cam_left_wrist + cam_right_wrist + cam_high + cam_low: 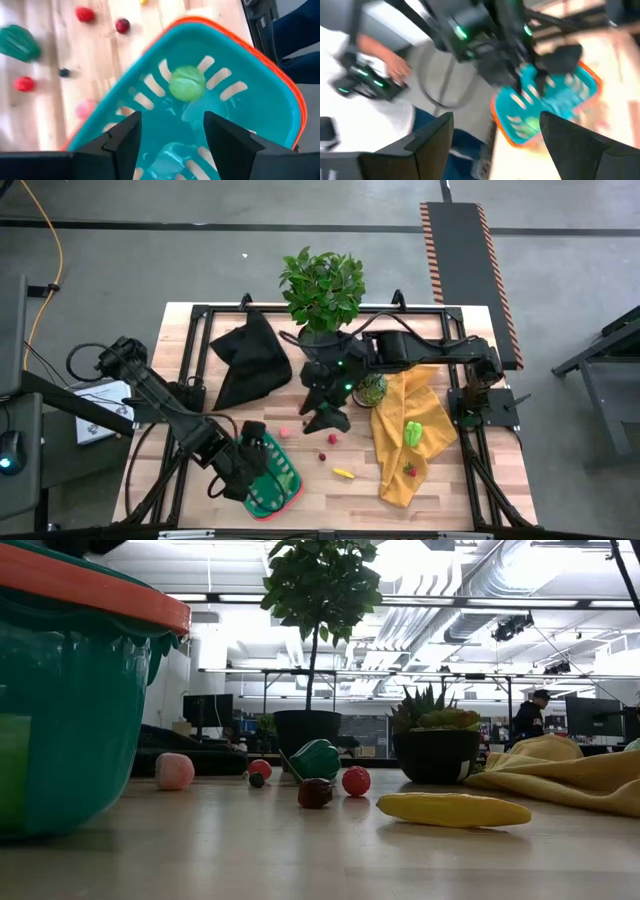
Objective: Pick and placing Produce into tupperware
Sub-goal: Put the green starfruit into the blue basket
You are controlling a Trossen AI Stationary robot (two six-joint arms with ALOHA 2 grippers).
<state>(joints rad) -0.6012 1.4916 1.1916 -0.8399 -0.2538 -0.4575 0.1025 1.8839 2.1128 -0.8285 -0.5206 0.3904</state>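
Note:
The tupperware (pixel 272 486), green with a red rim, sits near the table's near edge; it fills the left of the low view (pixel 70 690). A green ball of produce (pixel 187 83) lies inside it. My left gripper (pixel 250 465) hovers open above it (pixel 170 135). Loose on the wood are a pink piece (pixel 285 432), a red one (pixel 333 439), a dark red one (pixel 322 454), a yellow one (pixel 343 473) and a green one (pixel 316 758). A green piece (pixel 413 432) and a red piece (pixel 409 470) lie on the yellow cloth. My right gripper (pixel 325 418) hangs open over the table's middle (pixel 492 145).
A large leafy potted plant (pixel 322 290) stands at the far edge, with a small spiky plant (pixel 372 388) beside the right arm. A black cloth (pixel 245 360) lies far left, a yellow cloth (pixel 400 480) to the right. A person's hand (pixel 395 62) shows beyond the table.

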